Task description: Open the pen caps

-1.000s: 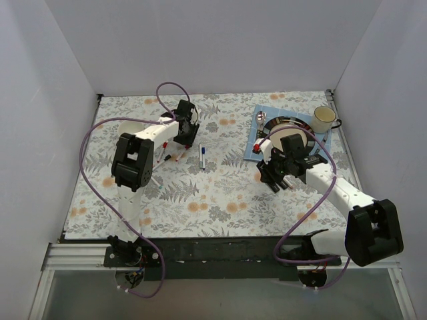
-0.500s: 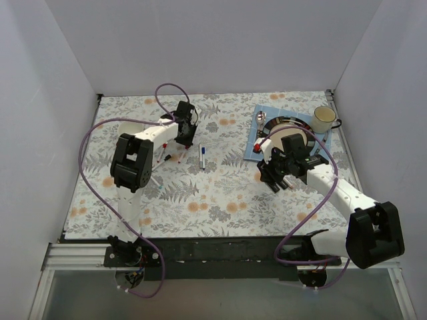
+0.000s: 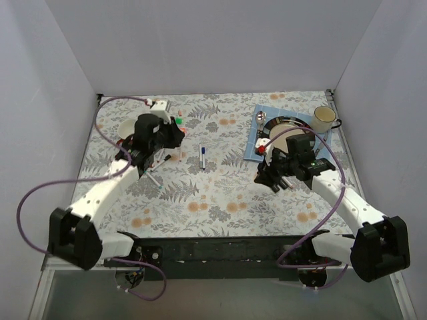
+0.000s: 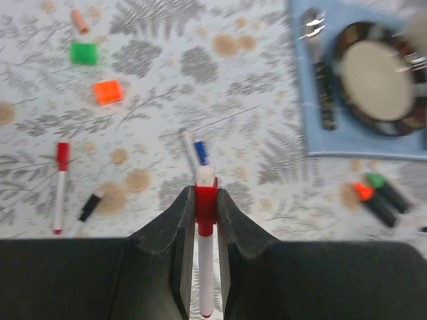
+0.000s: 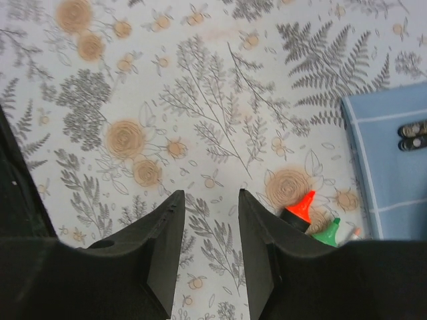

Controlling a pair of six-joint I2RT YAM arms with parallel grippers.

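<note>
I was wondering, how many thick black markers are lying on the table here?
2. The orange-tipped marker and the green-tipped marker lie side by side just off the blue mat's edge. More may be hidden from view.

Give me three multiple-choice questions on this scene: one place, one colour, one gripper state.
1. Where is the spoon? A on the blue mat beside the plate; B in the mug; C under the plate.
2. What colour is the pen cap in the left gripper? A blue; B red; C green.
3. The right gripper is: A shut on a pen; B shut on the spoon; C open and empty.
Key: A, it lies on the mat by the plate; B, red shows in the grip; C, its jaws stand apart with nothing between.
</note>
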